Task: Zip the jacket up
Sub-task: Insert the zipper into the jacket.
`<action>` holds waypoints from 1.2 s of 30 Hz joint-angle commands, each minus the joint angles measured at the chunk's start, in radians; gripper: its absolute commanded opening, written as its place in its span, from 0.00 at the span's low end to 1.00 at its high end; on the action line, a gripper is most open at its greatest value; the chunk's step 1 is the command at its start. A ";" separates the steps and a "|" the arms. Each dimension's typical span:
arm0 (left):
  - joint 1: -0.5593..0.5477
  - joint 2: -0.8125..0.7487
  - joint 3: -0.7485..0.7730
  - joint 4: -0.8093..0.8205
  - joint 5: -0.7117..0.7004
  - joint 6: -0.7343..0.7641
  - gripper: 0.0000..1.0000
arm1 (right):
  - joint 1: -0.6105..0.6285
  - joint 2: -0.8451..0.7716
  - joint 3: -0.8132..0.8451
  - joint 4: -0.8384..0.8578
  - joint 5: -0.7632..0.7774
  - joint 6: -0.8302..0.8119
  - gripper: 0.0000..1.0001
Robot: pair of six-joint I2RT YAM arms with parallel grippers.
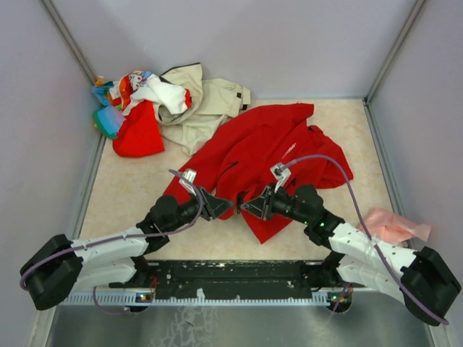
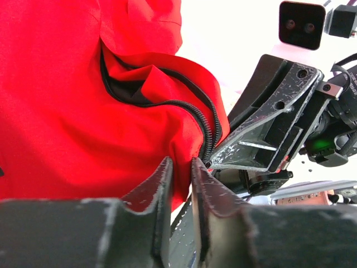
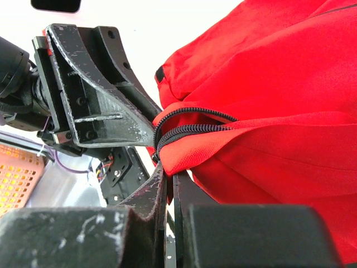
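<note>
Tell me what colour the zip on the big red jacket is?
Black. The zipper on the jacket shows best in the left wrist view.

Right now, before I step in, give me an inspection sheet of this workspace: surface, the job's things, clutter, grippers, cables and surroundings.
Surface: beige tabletop, no spills seen.
Job's things: red jacket spread at centre; black zipper unzipped near the hem.
Clutter: beige jacket and pile of mixed clothes at rear left; pink cloth at the right edge.
Grippers: right gripper shut on the jacket's zipper edge; left gripper at the facing edge, jaws narrowly apart, grip unclear.
Cables: purple cable on each arm; the right one loops over the jacket.
Surroundings: pale walls on three sides; orange basket beyond the table's front edge.
</note>
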 commanded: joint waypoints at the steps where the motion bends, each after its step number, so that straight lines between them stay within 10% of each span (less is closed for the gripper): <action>1: 0.005 -0.001 0.002 0.058 0.051 0.032 0.18 | -0.007 0.009 0.028 0.070 -0.016 0.003 0.00; 5: 0.005 -0.017 0.003 0.040 0.062 0.087 0.00 | -0.008 0.008 0.034 0.069 -0.010 0.008 0.00; 15: -0.008 -0.075 0.038 -0.109 0.100 0.283 0.00 | -0.008 0.012 0.056 0.076 0.003 0.022 0.00; 36: -0.224 -0.093 0.080 -0.393 -0.364 0.556 0.00 | -0.017 -0.018 0.124 -0.062 0.038 0.019 0.00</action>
